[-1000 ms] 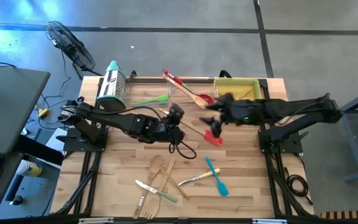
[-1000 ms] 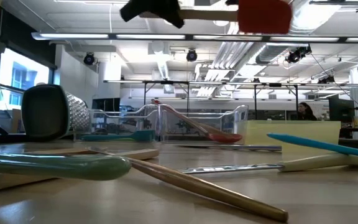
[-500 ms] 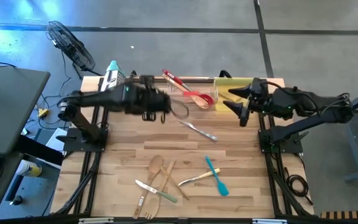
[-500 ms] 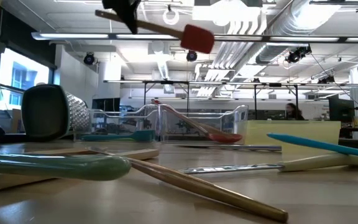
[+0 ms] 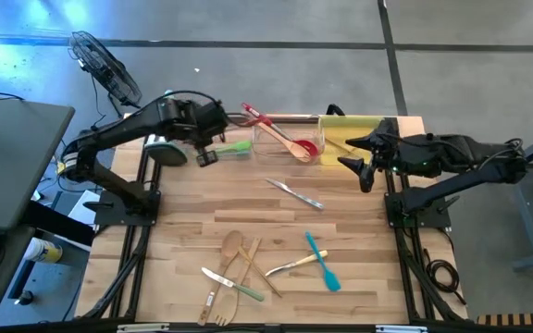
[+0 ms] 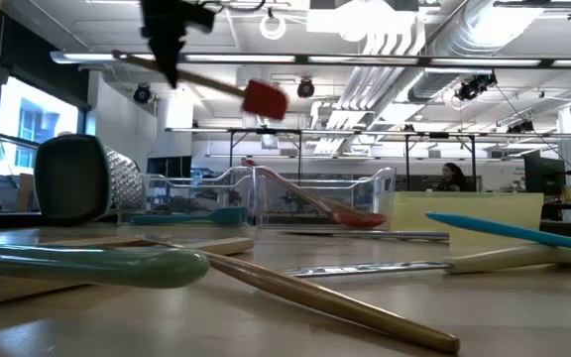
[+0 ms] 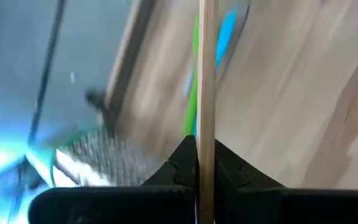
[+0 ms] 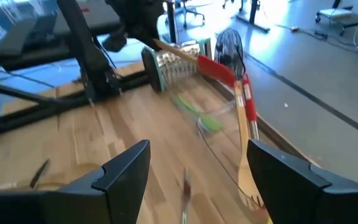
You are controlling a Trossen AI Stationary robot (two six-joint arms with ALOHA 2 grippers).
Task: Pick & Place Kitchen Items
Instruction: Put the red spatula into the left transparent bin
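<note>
Red spatula clamped in left gripper

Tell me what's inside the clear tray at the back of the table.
The clear tray holds a wooden utensil leaning over its rim, and a red-headed spoon with a red handle beside it. Its floor beneath them is hard to make out, so smaller items cannot be ruled out.

Both arms are dark, near-black jointed links on black bases bolted to the table's side rails, with thin black cables running along them, and the right gripper shows two broad, flat, angular black fingers.
</note>
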